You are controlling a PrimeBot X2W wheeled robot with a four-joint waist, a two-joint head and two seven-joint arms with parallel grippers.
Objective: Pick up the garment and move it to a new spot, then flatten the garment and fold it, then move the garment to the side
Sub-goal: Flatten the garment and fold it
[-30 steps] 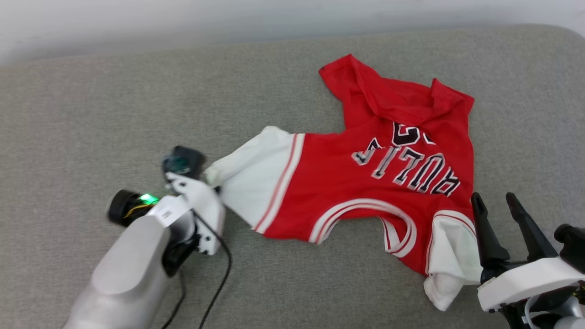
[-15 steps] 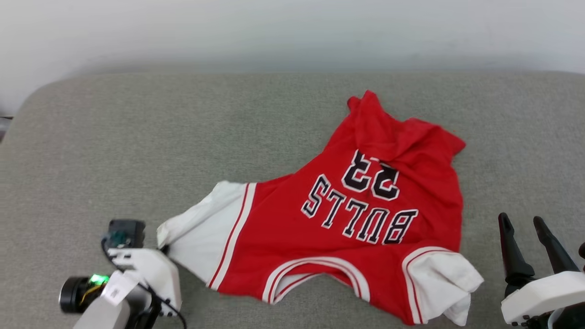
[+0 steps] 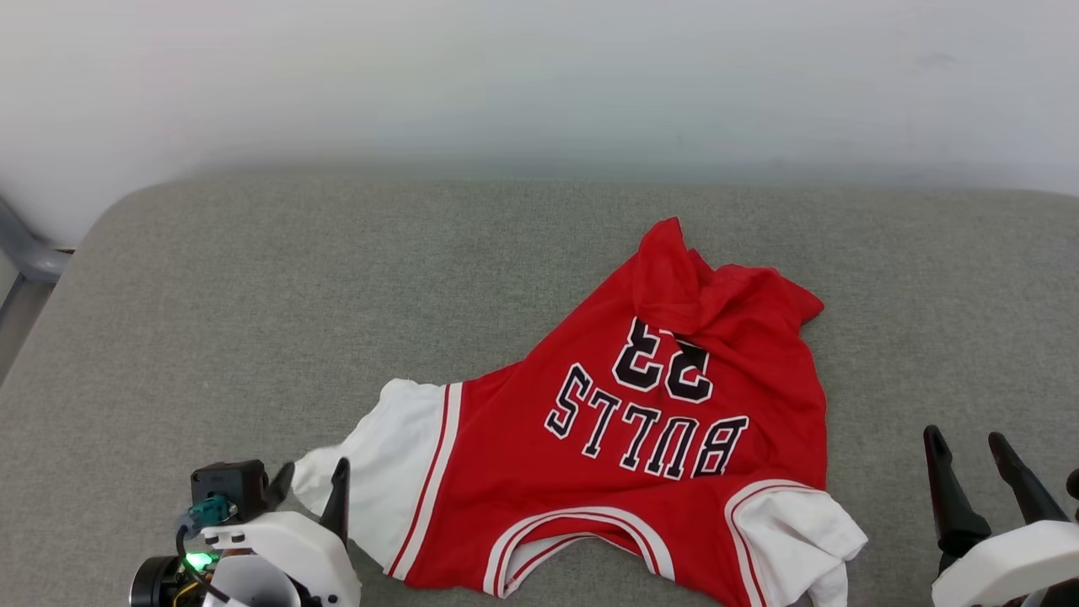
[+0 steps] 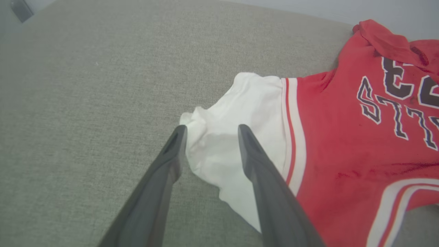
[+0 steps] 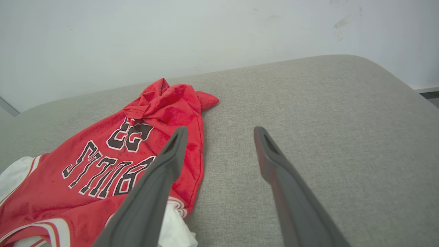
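Observation:
The garment (image 3: 666,421), a red jersey with white sleeves and upside-down "BULLS 23" lettering, lies mostly spread on the grey cushion, its far hem bunched up. My left gripper (image 3: 310,491) stands open at the lower left. In the left wrist view its fingers (image 4: 211,128) straddle the crumpled tip of the white sleeve (image 4: 236,113) without clamping it. My right gripper (image 3: 965,438) is open at the lower right, just right of the other white sleeve (image 3: 797,527). In the right wrist view the right gripper (image 5: 220,130) hovers over bare cushion beside the garment (image 5: 103,164).
The grey cushion (image 3: 253,295) has a rounded far-left corner and meets a white wall (image 3: 539,76) at the back. A grey frame piece (image 3: 25,253) shows past its left edge. Bare cushion lies left of and beyond the garment.
My left gripper has opened and let go of the white sleeve, which now lies on the cushion. The head camera has shifted, so the whole picture moved. The right gripper stays open.

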